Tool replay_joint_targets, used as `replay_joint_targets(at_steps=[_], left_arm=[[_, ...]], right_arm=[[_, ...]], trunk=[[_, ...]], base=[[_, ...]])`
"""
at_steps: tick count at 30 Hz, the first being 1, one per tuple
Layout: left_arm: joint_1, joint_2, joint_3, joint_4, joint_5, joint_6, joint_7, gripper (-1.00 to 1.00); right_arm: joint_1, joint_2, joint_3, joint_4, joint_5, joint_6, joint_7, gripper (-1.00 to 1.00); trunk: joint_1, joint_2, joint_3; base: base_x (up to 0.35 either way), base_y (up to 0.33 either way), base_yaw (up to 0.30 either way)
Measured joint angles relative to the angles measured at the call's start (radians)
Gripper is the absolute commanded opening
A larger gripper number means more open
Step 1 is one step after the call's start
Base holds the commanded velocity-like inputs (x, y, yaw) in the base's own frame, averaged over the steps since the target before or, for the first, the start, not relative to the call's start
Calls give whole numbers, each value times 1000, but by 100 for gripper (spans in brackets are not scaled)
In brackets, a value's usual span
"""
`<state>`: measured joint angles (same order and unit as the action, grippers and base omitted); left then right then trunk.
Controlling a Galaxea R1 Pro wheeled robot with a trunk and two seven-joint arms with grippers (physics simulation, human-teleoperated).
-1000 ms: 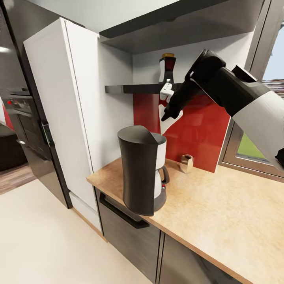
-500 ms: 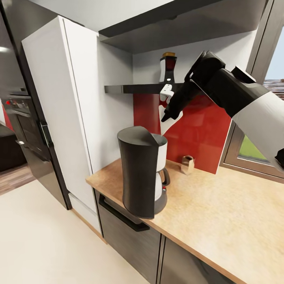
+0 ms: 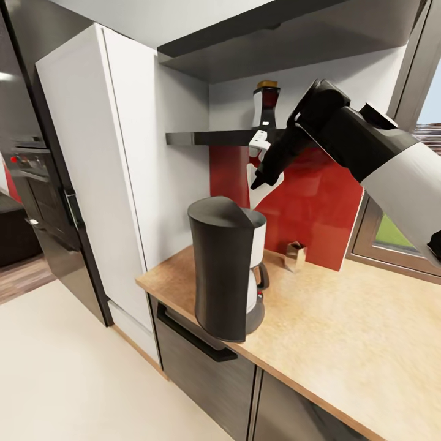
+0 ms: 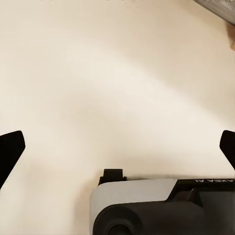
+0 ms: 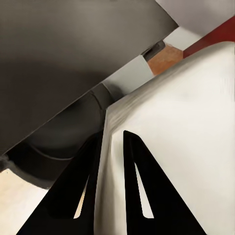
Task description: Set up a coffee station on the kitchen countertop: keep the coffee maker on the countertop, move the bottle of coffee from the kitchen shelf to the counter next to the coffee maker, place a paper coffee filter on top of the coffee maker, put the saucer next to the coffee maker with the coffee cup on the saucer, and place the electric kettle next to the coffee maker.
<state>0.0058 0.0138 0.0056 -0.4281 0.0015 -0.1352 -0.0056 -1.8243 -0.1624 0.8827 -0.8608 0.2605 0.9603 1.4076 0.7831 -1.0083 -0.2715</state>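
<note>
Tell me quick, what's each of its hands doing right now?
Left gripper: open, fingers wide apart, holding nothing.
Right gripper: shut on the paper coffee filter, held up above the coffee maker.

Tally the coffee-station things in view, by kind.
Coffee maker: 1
Bottle of coffee: 1
Paper coffee filter, in the right claw: 1
Small tan container on the countertop: 1
Total: 4

Kitchen countertop (image 3: 343, 343) carries coffee maker (image 3: 225, 269), small jar (image 3: 295, 255); kitchen shelf (image 3: 214, 138) holds bottle (image 3: 266, 105).
</note>
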Motion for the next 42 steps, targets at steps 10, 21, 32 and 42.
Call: replay_joint_targets(at_steps=[10, 21, 32, 42], left_arm=[[0, 0, 0, 0, 0, 0, 0, 100], [0, 0, 1, 0, 1, 0, 0, 100], [0, 0, 1, 0, 1, 0, 0, 100], [0, 0, 1, 0, 1, 0, 0, 100]], right_arm=[[2, 0, 0, 0, 0, 0, 0, -100], [4, 0, 15, 2, 0, 0, 0, -100], [6, 0, 45, 3, 0, 0, 0, -100], [18, 0, 72, 5, -1, -1, -1, -100]], trunk=[[0, 0, 0], [0, 0, 0], [0, 0, 0], [0, 0, 0]], base=[[46, 16, 0], [47, 1, 0], [2, 0, 0], [0, 0, 0]])
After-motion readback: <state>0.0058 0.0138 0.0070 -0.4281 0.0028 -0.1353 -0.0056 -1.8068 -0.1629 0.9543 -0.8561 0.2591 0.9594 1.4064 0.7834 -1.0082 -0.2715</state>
